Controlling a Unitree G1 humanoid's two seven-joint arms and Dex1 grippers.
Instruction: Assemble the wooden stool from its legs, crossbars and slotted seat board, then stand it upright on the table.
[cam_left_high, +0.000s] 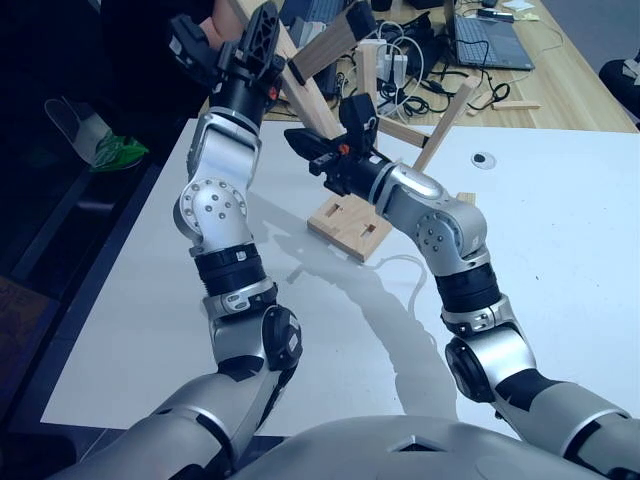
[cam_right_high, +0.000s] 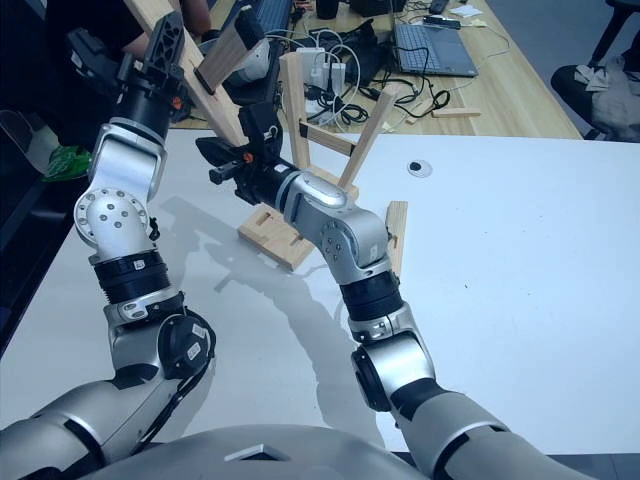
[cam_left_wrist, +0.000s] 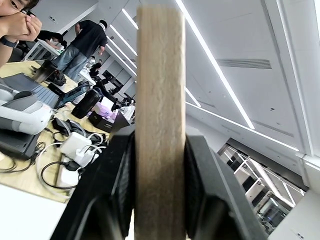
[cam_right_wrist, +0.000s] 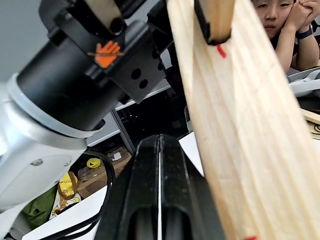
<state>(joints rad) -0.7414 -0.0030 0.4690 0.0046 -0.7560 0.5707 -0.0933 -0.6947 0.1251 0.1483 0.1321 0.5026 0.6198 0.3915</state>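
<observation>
Stool (cam_left_high: 345, 230) at 12 o'clock, likely stiff and light. Left tool (cam_left_high: 262, 40) pinches a leg (cam_left_wrist: 160, 125), a sound hold. Right tool (cam_right_wrist: 159, 145) is pressed together.

Free to pass over the bare counter (cam_left_high: 560, 260) on the right and near side. Blocked mid-counter by the seat board (cam_left_high: 345, 228) and its upright legs (cam_left_high: 443, 126). Cramped above it beside the raised leg (cam_left_high: 308, 100) in the left tool (cam_left_high: 262, 25), close to the right tool (cam_left_high: 300, 140).
</observation>
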